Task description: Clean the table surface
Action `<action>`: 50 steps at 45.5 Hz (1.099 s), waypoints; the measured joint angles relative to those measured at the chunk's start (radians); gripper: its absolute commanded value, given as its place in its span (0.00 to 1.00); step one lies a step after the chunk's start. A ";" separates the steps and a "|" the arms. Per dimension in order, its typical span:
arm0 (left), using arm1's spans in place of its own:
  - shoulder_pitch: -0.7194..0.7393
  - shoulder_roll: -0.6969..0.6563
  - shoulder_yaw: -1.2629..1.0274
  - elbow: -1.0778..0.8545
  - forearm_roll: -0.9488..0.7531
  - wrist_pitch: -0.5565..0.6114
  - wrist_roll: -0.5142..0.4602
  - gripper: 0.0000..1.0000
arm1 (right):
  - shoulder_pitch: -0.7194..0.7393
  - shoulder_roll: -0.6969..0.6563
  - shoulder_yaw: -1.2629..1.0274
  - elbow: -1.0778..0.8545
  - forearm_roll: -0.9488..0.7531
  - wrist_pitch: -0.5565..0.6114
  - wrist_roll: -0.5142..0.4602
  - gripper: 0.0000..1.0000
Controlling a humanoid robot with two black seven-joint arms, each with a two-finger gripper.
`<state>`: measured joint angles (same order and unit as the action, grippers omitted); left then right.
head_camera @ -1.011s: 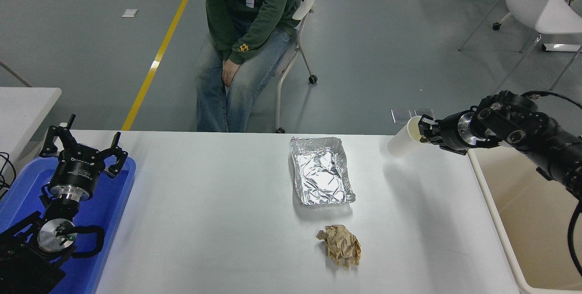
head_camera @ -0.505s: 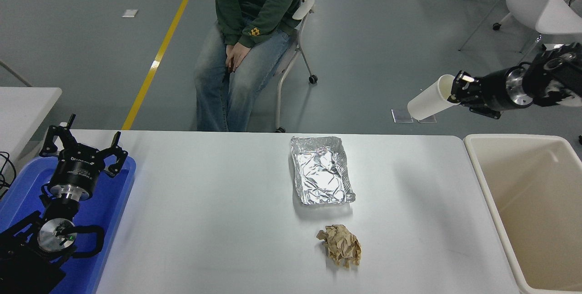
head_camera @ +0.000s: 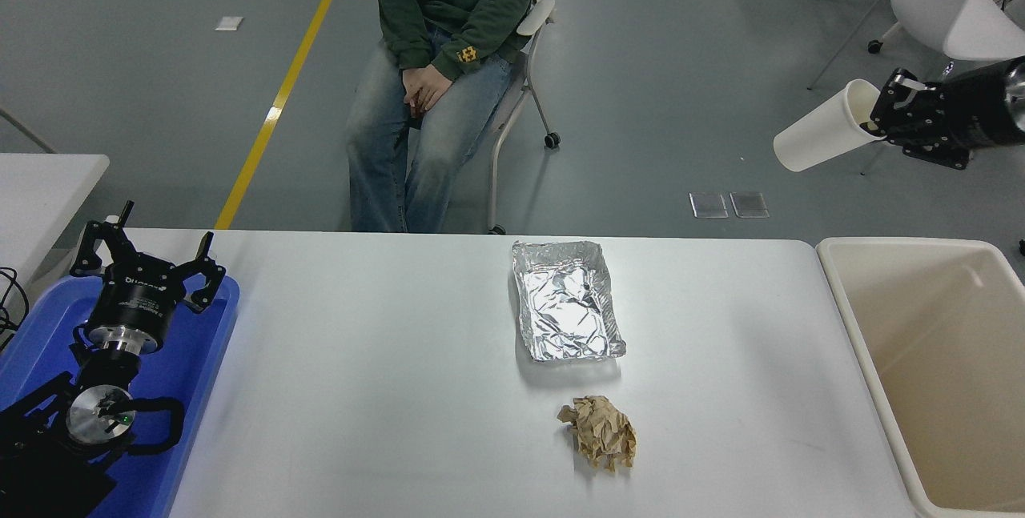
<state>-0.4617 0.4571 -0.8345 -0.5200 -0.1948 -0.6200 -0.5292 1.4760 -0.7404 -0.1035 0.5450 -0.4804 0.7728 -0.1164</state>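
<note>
The white table surface (head_camera: 384,390) fills the lower picture. On it lie a crinkled foil tray (head_camera: 567,310) at centre back and a crumpled brown paper ball (head_camera: 599,431) in front of it. My right gripper (head_camera: 883,112) is high at the right edge, shut on the rim of a white paper cup (head_camera: 821,138), which hangs tilted in the air beyond the table's far right corner. My left gripper (head_camera: 144,258) is open and parked over the blue tray (head_camera: 204,358) at the lower left.
A beige bin (head_camera: 865,326) stands against the table's right end. A person sits on a chair (head_camera: 524,62) past the far edge, hands in lap. A smaller white table (head_camera: 40,182) is at the left, a white chair (head_camera: 953,6) at the top right.
My right arm has lifted the paper cup from the table's far right corner up and to the right, high above the bin's far end. The left arm has not moved.
</note>
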 measured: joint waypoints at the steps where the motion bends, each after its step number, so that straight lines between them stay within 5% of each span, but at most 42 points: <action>1: 0.000 0.000 0.000 0.000 0.000 0.000 0.000 1.00 | 0.002 -0.004 0.000 0.002 0.000 0.003 0.000 0.00; 50: 0.000 0.000 0.000 0.000 0.000 0.000 0.000 1.00 | 0.024 -0.043 -0.001 0.017 0.000 0.031 0.000 0.00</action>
<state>-0.4617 0.4571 -0.8345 -0.5200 -0.1948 -0.6205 -0.5292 1.5003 -0.7834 -0.1045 0.5617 -0.4804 0.8042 -0.1166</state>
